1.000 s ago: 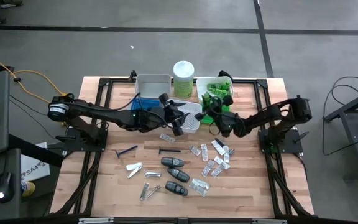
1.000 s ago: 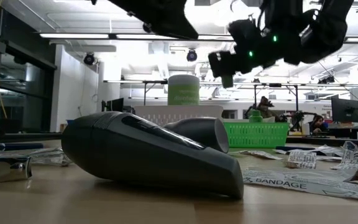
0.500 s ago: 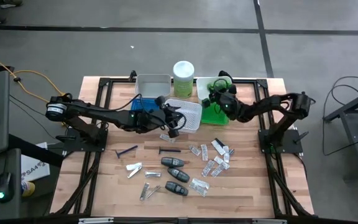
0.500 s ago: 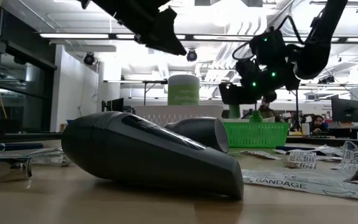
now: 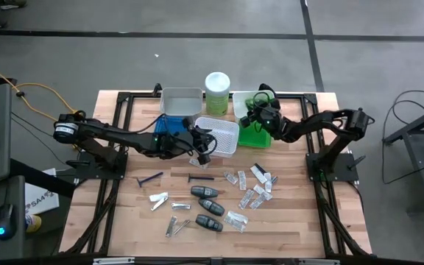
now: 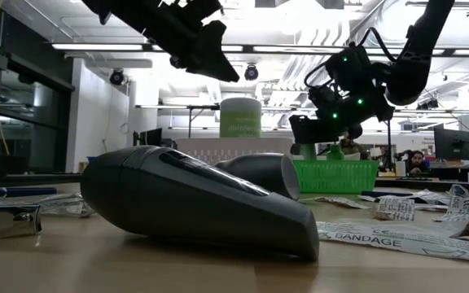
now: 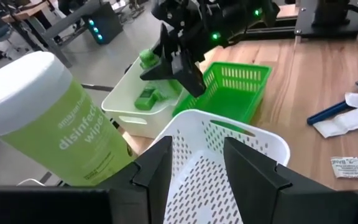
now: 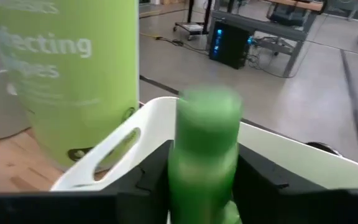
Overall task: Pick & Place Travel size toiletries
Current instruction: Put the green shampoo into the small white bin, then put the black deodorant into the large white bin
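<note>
While hovering over far white bin (image 8: 278,149), right gripper (image 8: 205,180) is pinching green tube (image 8: 207,143); left gripper (image 7: 194,165) is hanging half-open, empty, over white basket (image 7: 253,140).

"BANDAGE" on packet (image 6: 381,238); "disinfecting wipes" canister (image 7: 61,134)

The high view looks straight down on the whole tabletop (image 5: 285,221) from well above, floor all around. The low view sits at tabletop height, very near a dark grey case (image 6: 194,199), facing level into the room. Each wrist view looks forward past its own fingers, close in. Shared ground (at twelve o'clock from above): the pale-green canister (image 5: 217,92) and the green tray (image 7: 238,84).
</note>
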{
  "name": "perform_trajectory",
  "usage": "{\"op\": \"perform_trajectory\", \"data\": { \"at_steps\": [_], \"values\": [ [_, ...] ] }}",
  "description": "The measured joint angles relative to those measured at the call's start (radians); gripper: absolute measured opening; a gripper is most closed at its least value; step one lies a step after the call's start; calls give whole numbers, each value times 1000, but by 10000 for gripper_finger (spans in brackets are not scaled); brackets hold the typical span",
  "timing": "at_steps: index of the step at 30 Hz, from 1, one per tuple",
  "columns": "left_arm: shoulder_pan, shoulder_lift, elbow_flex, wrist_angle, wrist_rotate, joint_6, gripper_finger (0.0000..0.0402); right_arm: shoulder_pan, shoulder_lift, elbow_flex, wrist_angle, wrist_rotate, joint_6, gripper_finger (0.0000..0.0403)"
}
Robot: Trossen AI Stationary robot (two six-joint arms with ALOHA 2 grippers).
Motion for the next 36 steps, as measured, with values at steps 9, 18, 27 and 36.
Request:
{"op": "perform_trajectory", "data": {
  "at_steps": [9,18,27,36],
  "values": [
    [0,0,0,-7,11,-26,142,0,0,0,-3,26,-8,170],
    [-19,-60,2,-188,22,-132,142,85,-168,1,-186,21,-48,169],
    [-95,-66,1,-412,93,-174,142,244,-383,1,-500,-181,-55,169],
    [-99,-32,1,-428,350,-119,186,412,-434,1,-629,-282,-81,169]
  ]
}}
